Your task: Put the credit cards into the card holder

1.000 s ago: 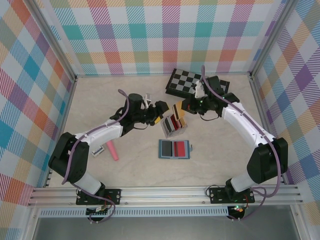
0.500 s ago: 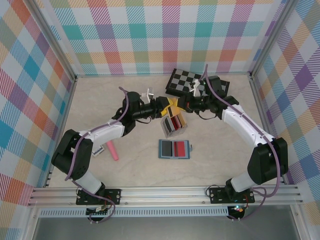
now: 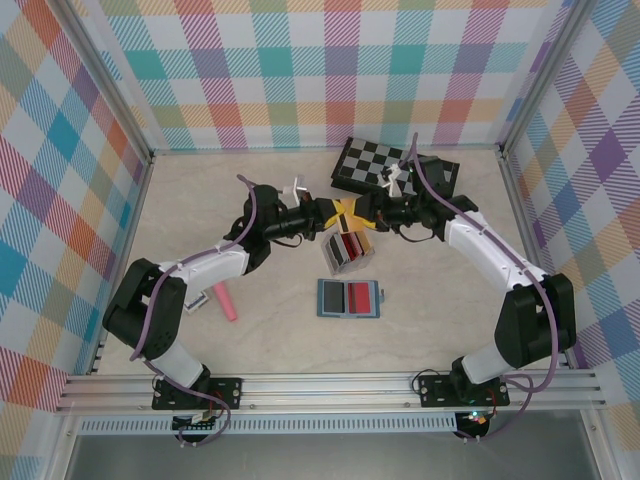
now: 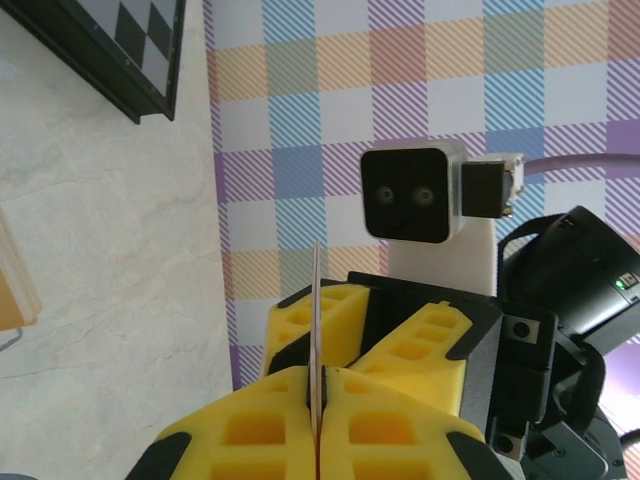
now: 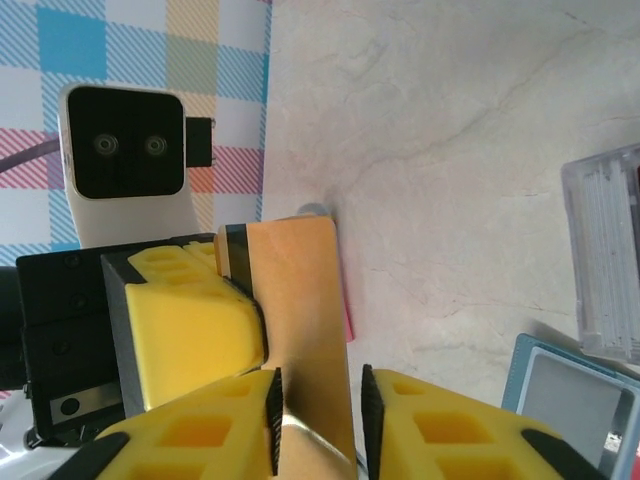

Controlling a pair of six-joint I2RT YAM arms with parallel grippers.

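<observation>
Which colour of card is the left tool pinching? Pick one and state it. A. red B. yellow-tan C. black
B: the left tool is shut on the yellow-tan card, which the left wrist view shows edge-on between its pads.

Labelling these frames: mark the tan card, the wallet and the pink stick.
tan card (image 5: 300, 300), right wrist view, middle of its face.
wallet (image 3: 349, 314), top view, its near blue edge.
pink stick (image 3: 225, 301), top view, halfway along it.
</observation>
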